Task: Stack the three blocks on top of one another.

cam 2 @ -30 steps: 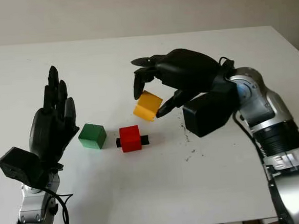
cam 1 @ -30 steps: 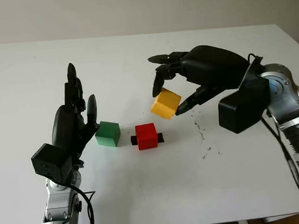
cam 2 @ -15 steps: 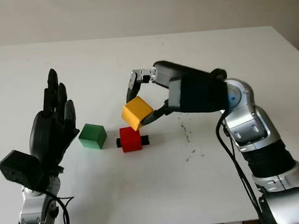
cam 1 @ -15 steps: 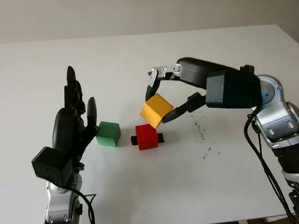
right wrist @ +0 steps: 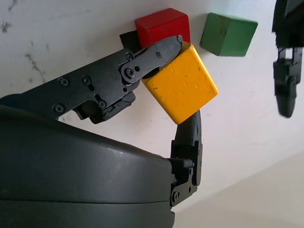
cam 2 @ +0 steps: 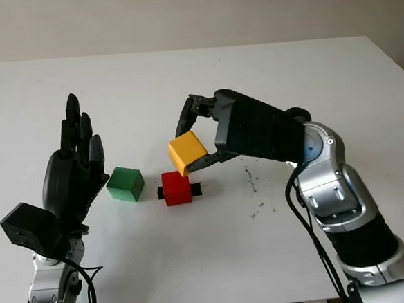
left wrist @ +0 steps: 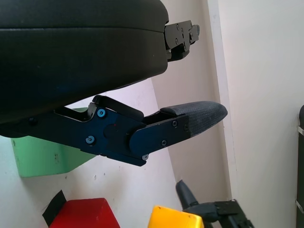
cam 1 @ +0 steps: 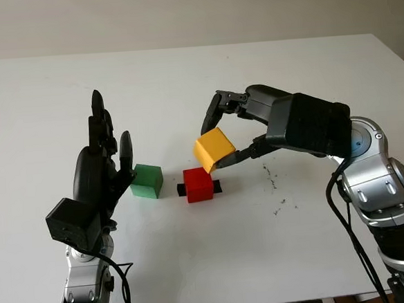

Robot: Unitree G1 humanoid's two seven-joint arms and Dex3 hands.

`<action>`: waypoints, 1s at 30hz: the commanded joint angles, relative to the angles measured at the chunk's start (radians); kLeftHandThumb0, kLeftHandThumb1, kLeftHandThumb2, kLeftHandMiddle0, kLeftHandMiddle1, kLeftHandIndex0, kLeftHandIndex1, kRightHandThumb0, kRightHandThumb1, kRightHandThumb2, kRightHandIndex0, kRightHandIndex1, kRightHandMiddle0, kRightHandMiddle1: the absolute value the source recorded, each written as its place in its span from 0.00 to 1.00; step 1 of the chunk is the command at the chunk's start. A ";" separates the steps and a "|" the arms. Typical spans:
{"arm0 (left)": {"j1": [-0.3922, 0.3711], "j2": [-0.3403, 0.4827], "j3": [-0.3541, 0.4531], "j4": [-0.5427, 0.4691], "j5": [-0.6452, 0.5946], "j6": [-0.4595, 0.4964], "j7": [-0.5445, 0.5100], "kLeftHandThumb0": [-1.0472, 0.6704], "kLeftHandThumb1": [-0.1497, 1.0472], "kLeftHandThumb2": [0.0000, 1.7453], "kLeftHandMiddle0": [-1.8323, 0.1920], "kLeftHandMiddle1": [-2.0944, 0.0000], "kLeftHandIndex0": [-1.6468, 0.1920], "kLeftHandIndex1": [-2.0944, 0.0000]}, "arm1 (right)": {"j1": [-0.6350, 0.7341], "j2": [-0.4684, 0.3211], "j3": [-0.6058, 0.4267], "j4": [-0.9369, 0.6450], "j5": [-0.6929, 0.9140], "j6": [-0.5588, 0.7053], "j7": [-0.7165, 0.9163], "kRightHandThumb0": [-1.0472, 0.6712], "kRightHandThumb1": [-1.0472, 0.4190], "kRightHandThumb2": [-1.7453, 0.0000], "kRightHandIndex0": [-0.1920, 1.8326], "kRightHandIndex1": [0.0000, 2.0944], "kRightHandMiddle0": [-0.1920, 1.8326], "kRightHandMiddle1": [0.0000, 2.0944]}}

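The yellow block hangs in the air, tilted with one corner down, pinched between the fingers of the right hand; that hand reaches in from the right with its forearm nearly level above the white bench. Just below and slightly nearer than the held block, the red block sits on a small black patch; the green block stands beside the red one, apart from it, on the far side from the right hand; the left hand is held nearly level, open, fingers pointing forward and slightly up, close beside the green block.
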 commanded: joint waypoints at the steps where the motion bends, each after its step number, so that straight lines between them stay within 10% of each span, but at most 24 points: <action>1: 0.005 -0.004 -0.003 -0.014 0.002 -0.010 0.000 0.23 1.00 0.39 1.00 0.98 1.00 0.98 | 0.004 0.020 -0.002 -0.028 0.004 0.030 -0.017 0.41 0.01 0.97 0.17 0.02 0.15 0.77; 30: 0.016 -0.015 -0.002 -0.022 0.002 -0.013 0.009 0.24 1.00 0.38 1.00 0.98 0.99 0.98 | 0.029 0.131 0.043 -0.078 0.099 0.392 -0.128 0.36 0.02 0.97 0.18 0.03 0.15 0.80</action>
